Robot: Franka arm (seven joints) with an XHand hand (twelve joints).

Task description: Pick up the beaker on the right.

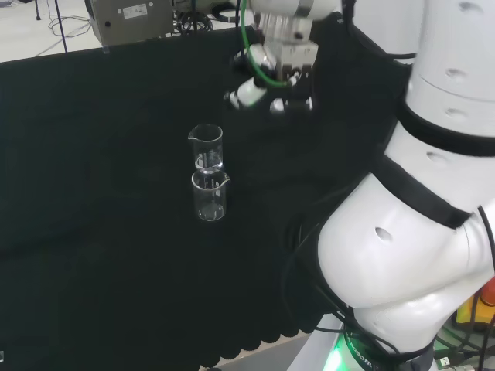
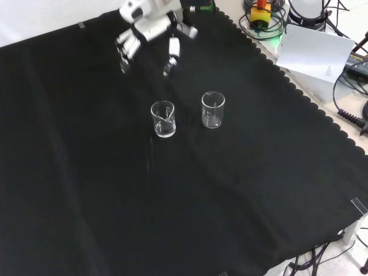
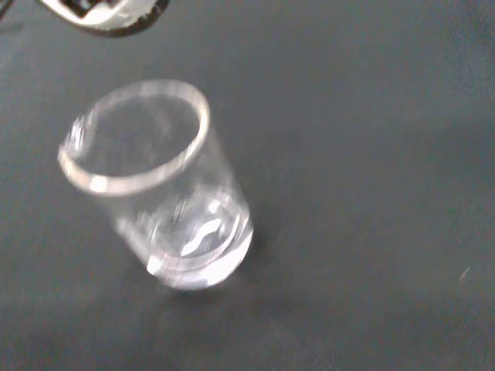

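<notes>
Two clear glass beakers stand upright on the black cloth. In the front view they are side by side, a left beaker (image 2: pixel 163 119) and a right beaker (image 2: pixel 213 109). In the head view one beaker (image 1: pixel 206 147) stands just behind the other beaker (image 1: pixel 209 195). The hand (image 2: pixel 150 26) hangs above the cloth beyond the left beaker, open, its fingers (image 2: pixel 171 53) pointing down and holding nothing. The head view shows the hand (image 1: pixel 271 86) up and to the right of both beakers, well apart from them. In the wrist view a single beaker (image 3: pixel 155 185) appears close; I cannot tell which one.
The cloth's scalloped edge (image 2: pixel 299 95) runs down the front view's right, with a white board (image 2: pixel 313 52), cables and a yellow-red device (image 2: pixel 261 11) beyond it. A grey equipment box (image 1: pixel 131 19) sits behind the bench. The arm's white links (image 1: pixel 433 193) stand at the head view's right.
</notes>
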